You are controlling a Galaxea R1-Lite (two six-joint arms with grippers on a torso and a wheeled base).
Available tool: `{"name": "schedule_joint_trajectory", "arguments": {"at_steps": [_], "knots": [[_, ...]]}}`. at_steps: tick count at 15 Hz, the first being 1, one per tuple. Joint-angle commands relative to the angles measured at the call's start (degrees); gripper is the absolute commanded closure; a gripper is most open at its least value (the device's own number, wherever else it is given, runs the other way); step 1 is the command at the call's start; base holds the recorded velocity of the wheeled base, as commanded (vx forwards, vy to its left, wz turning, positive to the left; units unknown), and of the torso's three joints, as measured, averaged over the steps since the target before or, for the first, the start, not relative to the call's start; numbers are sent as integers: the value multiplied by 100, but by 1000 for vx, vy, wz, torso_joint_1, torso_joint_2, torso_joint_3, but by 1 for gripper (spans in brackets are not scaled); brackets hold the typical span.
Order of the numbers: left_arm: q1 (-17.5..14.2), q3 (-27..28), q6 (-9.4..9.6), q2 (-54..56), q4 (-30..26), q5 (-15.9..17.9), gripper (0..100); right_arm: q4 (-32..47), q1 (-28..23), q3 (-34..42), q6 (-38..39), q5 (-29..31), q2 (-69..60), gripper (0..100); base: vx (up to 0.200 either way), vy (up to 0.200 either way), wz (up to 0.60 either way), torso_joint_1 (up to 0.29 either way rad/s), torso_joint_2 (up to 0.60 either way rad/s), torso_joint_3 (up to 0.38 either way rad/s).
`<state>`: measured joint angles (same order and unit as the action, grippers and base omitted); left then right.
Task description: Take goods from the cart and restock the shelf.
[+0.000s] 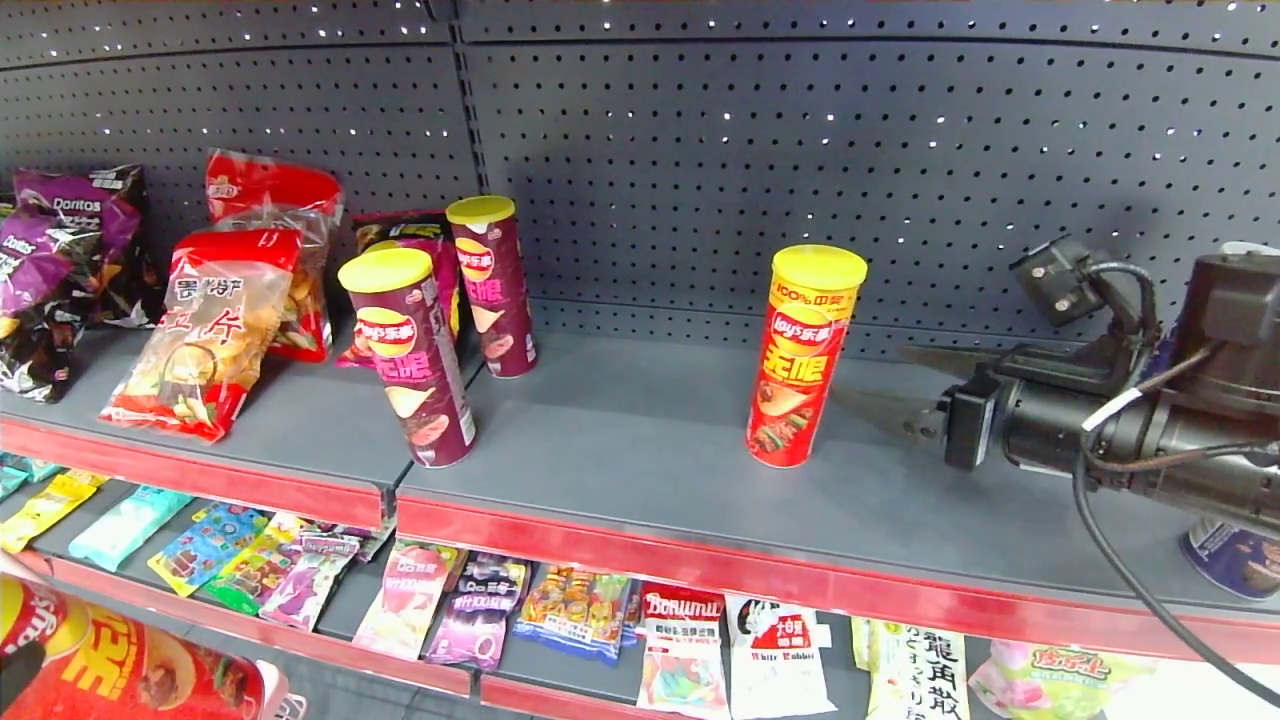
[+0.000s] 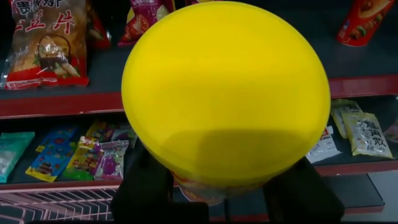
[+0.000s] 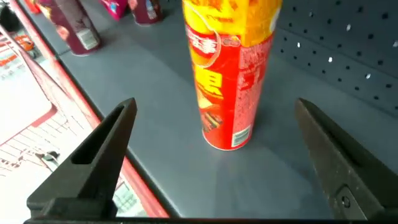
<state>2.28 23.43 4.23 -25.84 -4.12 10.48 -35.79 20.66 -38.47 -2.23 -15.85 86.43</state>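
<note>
**Arm and gripper finish**

My right gripper carries two dark grey wedge-shaped fingers tapering to points, mounted on a black cylindrical wrist housing. A small black camera is fitted above; black cables loop alongside, one tagged white. My left gripper has broad matte black pads

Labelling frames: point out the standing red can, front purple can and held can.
standing red can (image 1: 805,365), head view, label middle.
front purple can (image 1: 418,375), head view, label middle.
held can (image 2: 225,87), left wrist view, yellow lid centre.
</note>
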Motion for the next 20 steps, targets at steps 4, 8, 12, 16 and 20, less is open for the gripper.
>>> {"name": "schedule_joint_trajectory", "arguments": {"at_steps": [4,8,12,16,20], "knots": [[1,4,-1,-8,-1,-2,100,-7,-54,-380,-14,-112,445,0,0,0,0,0,0,0],[1,4,8,0,-1,-2,100,-7,-54,-661,-41,-120,647,0,0,0,0,0,0,0],[1,4,8,-8,-1,6,100,-7,-36,-916,-128,-129,875,0,0,0,0,0,0,0],[1,4,-1,-17,-1,6,100,-393,-36,-1118,-120,-147,1201,0,0,0,0,0,0,0],[1,-14,8,-26,-1,6,100,-393,61,-1356,-120,-208,1306,0,0,0,0,0,0,0]]}}
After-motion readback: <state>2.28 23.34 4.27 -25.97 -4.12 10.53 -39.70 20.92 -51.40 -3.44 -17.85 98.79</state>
